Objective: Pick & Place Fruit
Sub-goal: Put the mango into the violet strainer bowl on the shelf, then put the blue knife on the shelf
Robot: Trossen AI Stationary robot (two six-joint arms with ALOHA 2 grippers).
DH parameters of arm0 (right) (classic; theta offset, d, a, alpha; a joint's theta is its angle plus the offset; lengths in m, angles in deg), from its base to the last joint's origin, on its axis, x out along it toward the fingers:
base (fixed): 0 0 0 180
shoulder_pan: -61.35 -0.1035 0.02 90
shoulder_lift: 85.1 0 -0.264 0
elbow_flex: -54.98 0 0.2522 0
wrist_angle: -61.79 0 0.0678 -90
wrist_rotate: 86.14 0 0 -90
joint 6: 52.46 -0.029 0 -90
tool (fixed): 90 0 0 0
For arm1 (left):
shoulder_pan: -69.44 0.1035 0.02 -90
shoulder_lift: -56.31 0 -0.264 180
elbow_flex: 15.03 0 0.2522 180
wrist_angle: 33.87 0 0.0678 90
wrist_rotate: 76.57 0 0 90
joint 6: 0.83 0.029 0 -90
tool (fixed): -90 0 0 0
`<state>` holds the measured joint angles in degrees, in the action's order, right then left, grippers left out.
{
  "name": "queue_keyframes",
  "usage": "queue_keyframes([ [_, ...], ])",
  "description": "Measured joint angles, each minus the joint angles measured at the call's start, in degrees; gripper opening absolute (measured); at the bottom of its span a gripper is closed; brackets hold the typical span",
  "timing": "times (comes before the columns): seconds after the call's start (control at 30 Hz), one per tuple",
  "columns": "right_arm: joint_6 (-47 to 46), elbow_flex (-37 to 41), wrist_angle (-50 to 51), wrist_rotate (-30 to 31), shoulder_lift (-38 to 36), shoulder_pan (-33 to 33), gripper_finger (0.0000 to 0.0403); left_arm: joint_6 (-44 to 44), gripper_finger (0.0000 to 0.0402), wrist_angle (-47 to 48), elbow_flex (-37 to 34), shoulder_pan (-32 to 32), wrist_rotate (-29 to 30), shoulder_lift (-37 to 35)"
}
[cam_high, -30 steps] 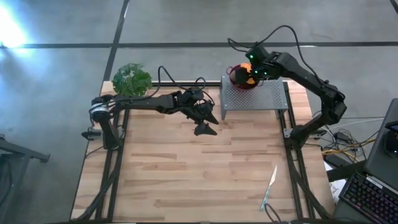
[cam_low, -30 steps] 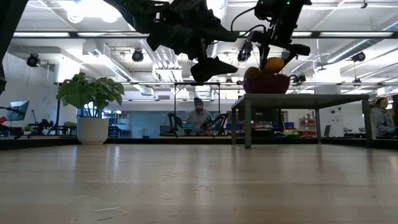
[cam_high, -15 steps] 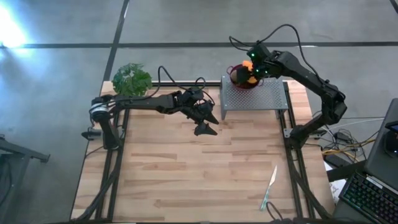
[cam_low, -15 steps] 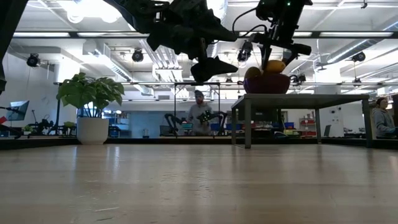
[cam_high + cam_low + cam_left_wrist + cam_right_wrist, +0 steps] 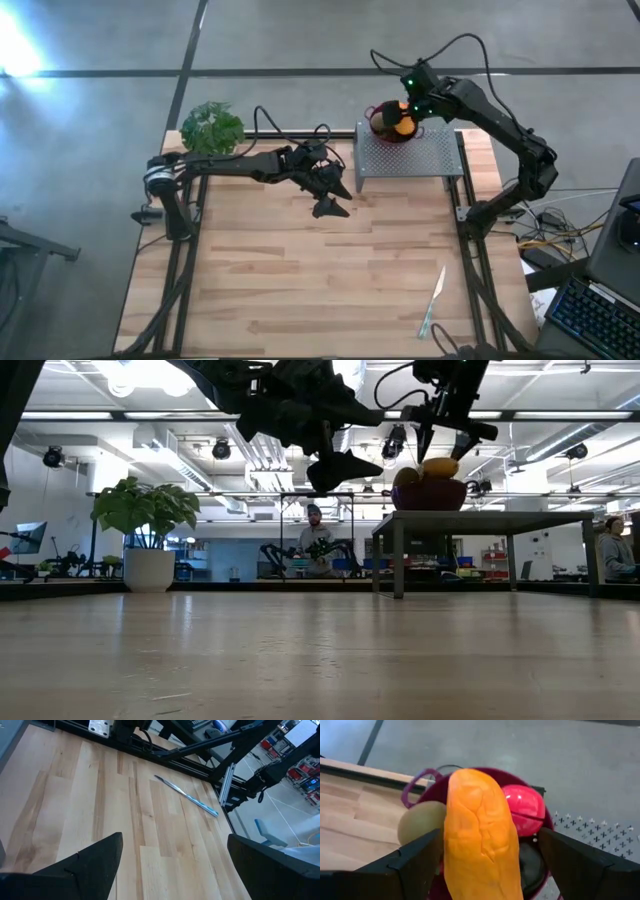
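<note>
A dark red bowl (image 5: 385, 125) stands on a perforated metal stand (image 5: 410, 155) at the table's far right. In the bowl lie a larger oblong orange piece (image 5: 477, 835), a pink-red ball (image 5: 525, 807), a brown kiwi (image 5: 420, 822) and a dark plum (image 5: 530, 865). My right gripper (image 5: 414, 98) hangs open just above the bowl. Its fingers stand on either side of the orange piece and do not touch it. In the low view the right gripper (image 5: 445, 440) is above the fruit. My left gripper (image 5: 332, 198) is open and empty above the middle of the table.
A slim pale knife (image 5: 432, 300) lies on the table near the front right. A green leafy plant (image 5: 212, 127) stands at the far left corner. The stand (image 5: 480, 520) lifts the bowl above the table. People sit in the room behind.
My right gripper has gone up from the bowl and a little toward the table's far edge. The orange piece stays in the bowl, on top of the other fruit.
</note>
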<state>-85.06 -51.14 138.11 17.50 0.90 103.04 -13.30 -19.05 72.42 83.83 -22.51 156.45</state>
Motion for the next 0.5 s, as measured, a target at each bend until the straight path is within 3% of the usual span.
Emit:
queue_keyframes([
  [0.27,4.82,-7.65,6.53,-0.02,-0.01,-0.84,0.0289,0.0,0.0365,0.02,0.0,0.01,0.01,0.0],
  [0.5,6.13,-14.97,20.45,0.69,-0.57,-8.19,0.0252,0.02,0.0365,0.0,0.0,0.0,0.01,0.0],
])
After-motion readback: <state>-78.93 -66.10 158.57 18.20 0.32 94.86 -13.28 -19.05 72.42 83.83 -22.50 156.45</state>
